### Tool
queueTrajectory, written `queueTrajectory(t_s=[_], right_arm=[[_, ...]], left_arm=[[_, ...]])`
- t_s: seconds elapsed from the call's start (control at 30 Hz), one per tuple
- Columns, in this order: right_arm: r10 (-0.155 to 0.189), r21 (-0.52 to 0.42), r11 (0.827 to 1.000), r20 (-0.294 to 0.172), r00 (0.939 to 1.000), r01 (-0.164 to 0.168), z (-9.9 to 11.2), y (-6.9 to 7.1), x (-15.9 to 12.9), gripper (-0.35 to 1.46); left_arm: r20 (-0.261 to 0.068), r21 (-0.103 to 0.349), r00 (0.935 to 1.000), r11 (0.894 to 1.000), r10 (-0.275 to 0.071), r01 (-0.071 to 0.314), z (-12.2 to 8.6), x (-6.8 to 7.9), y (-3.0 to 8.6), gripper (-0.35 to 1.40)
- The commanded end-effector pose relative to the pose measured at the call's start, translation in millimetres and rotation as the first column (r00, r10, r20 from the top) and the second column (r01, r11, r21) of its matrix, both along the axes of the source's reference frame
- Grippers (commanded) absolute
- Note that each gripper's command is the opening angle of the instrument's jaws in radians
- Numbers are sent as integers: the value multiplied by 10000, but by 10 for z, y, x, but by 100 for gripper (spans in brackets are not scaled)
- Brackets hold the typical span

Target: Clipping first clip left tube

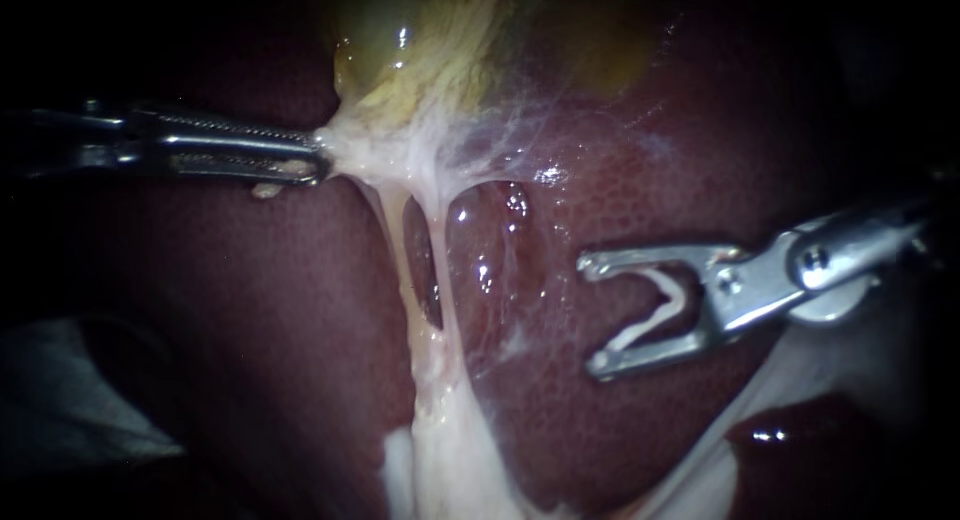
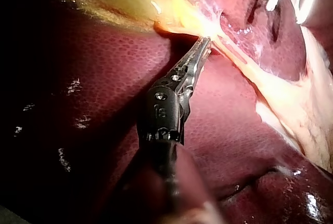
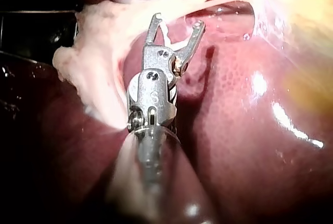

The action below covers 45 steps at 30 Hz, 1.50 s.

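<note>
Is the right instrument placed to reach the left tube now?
Probably not directly: the right instrument, jaws holding a clip, has the right tube between it and the left tube.

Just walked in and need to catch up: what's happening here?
The left instrument has its jaws shut on pale tissue below the gallbladder, holding two tubes taut over the liver. The right instrument carries an open clip between its wide jaws, short of the tubes and touching neither. No clip sits on the left tube yet.
</note>
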<state>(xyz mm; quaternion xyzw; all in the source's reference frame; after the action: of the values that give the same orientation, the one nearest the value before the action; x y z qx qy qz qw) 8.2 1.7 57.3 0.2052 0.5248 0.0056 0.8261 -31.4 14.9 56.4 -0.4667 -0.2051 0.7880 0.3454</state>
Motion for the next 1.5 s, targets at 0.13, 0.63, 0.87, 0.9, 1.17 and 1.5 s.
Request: queueTrajectory(t_s=[0.13,0.63,0.87,0.9,1.17,1.5], right_arm=[[207,463,9987,126,9997,-212,10,-11,30,50],[675,1605,9845,280,9973,-711,67,-28,84,50],[625,1795,9816,221,9978,-654,88,-32,95,50],[602,1786,9819,206,9980,-629,91,-32,96,50],[595,1841,9810,139,9981,-610,108,-22,93,50],[59,2186,9758,-790,9969,116,108,-19,119,49]], left_arm=[[-26,-10,10000,10000,-20,20,-1,-2,0,-35],[-34,-60,10000,10000,0,0,-2,-3,-1,-35],[-36,-60,10000,10000,-4,3,-2,-4,-1,-35],[-36,-60,10000,10000,-4,4,-2,-4,-1,-35],[-39,-61,10000,10000,-8,7,-3,-4,-2,-35],[-62,-72,10000,10000,-35,35,-3,-5,-2,-35]])
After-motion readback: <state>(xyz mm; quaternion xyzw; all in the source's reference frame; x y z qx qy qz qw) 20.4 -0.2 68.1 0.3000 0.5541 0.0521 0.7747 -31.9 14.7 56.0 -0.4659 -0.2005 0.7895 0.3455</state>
